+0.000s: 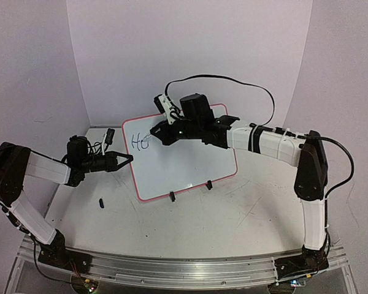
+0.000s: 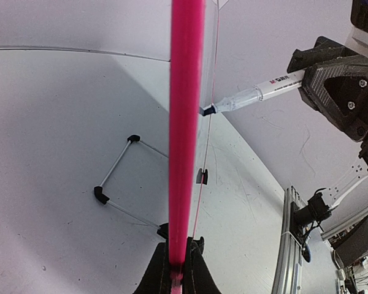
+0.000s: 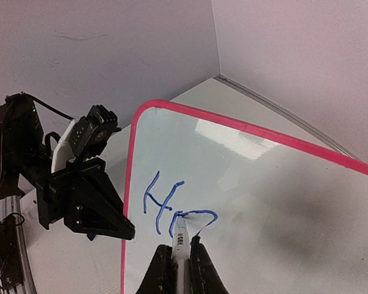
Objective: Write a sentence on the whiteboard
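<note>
Propped tilted mid-table: whiteboard (image 1: 190, 162), left rim pinched by closed left gripper (image 1: 124, 159). Clamped in right gripper (image 1: 154, 133): marker (image 3: 180, 242), tip on lettering (image 3: 169, 208) near top-left corner; bare board rightward.

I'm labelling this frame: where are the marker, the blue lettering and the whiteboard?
marker (image 2: 276, 84): left wrist view, white barrel.
blue lettering (image 3: 167, 206): right wrist view, the H's crossing strokes.
whiteboard (image 3: 233, 124): right wrist view, top pink rim.

Robot lab: aluminium rail (image 1: 172, 268), plain walls (image 1: 190, 43).
</note>
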`<state>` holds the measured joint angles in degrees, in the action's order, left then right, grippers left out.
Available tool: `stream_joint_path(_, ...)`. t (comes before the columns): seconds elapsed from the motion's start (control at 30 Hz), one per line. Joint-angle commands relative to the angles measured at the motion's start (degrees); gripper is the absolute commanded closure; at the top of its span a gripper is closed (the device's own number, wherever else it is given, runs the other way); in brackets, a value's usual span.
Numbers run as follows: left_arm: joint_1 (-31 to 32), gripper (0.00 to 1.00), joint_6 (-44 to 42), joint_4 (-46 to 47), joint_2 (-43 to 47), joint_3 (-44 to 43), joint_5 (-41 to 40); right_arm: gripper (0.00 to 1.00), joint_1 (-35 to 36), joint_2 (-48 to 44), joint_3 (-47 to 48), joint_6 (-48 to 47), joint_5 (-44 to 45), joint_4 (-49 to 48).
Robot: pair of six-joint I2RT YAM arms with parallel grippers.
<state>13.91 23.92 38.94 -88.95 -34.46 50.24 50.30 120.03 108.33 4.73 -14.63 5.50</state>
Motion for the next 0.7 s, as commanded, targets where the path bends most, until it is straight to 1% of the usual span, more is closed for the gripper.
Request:
stream_joint_path(0.0, 0.23, 1.0, -0.72, -0.85, -0.63, -1.2, -1.58, 1.0, 0.4, 0.18, 2.41, 0.72, -0.36, -0.51)
stream_joint_path(0.1, 0.19, 1.0, -0.64, -0.82, -0.61, -1.23, -1.64, 1.0, 0.42, -3.83, 0.01, 1.04, -0.88, -1.45)
stream_joint_path(0.2, 0.19, 1.0, -0.69, -0.84, -0.36, -1.14, -1.85, 1.0, -1.35, -8.35, -5.49, 1.95, 0.15, -3.91)
stream_joint_path(0.23, 0.16, 1.0, -0.72, -0.86, -0.37, -1.22, -1.83, 1.0, -1.77, -8.74, -5.94, 2.37, 0.05, -3.99)
stream_joint_path(0.43, 0.2, 1.0, -0.54, -0.88, -0.37, -1.5, -1.62, 1.0, -2.43, -7.89, -5.75, 1.14, 1.34, -3.92)
stream_joint_path(0.67, 0.15, 1.0, -0.46, -0.9, -0.7, -1.77, -1.37, 1.0, -2.4, -4.92, -3.1, 0.97, 1.3, -3.41)
